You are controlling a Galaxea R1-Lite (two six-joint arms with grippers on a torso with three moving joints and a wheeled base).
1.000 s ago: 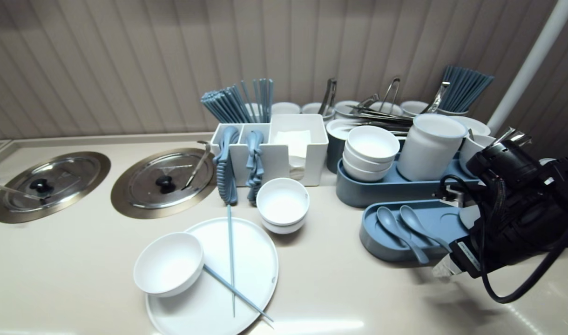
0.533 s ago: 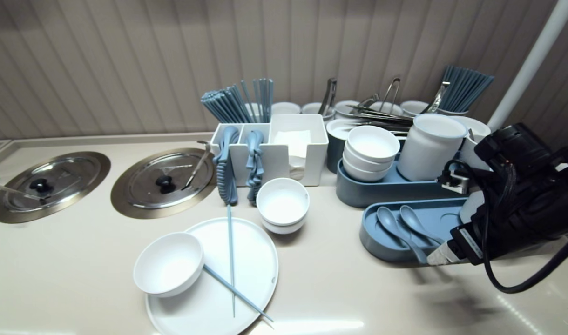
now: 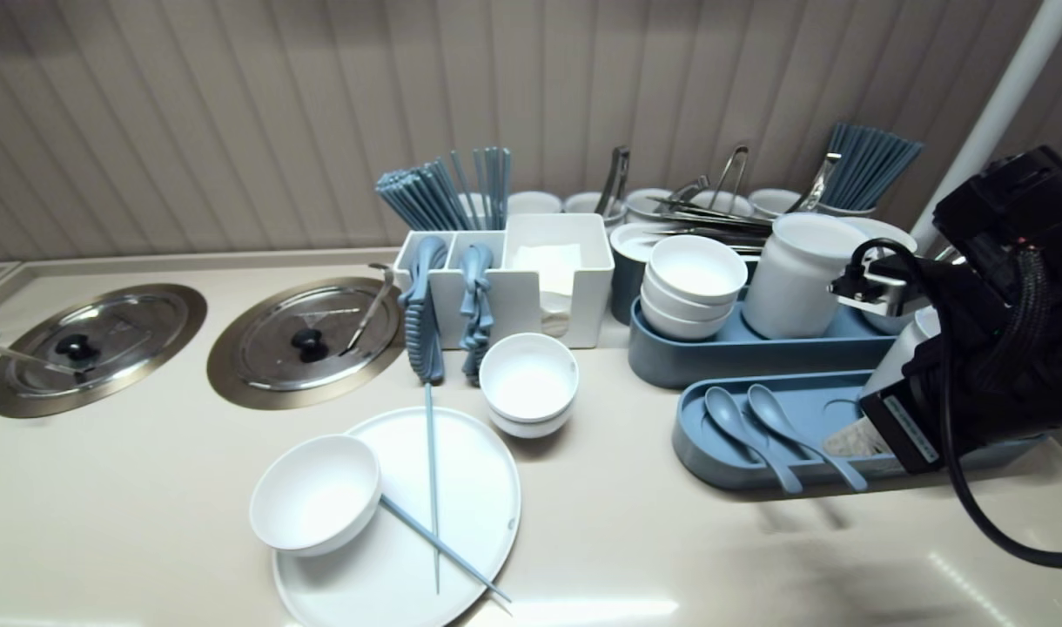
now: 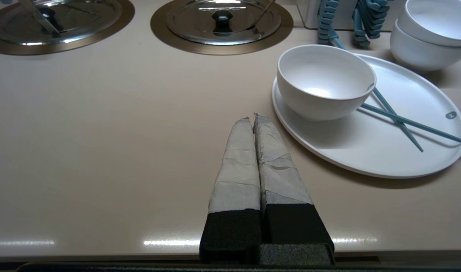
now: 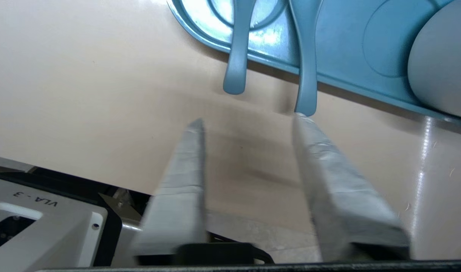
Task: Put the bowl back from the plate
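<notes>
Head view: right gripper (image 3: 847,441) over tray (image 3: 698,453)

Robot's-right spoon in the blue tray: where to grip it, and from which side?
Probably the handle end of the right spoon: it overhangs the blue tray rim above the counter. Come from the counter side, right gripper astride the handle; the bowl lies in the tray beside the other spoon.

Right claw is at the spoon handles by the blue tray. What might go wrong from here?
One finger of the open right claw sits at the tip of a spoon handle, not astride it: closing may just push the spoon. Both handles overhang the tray, so the other spoon might get knocked off.
</notes>
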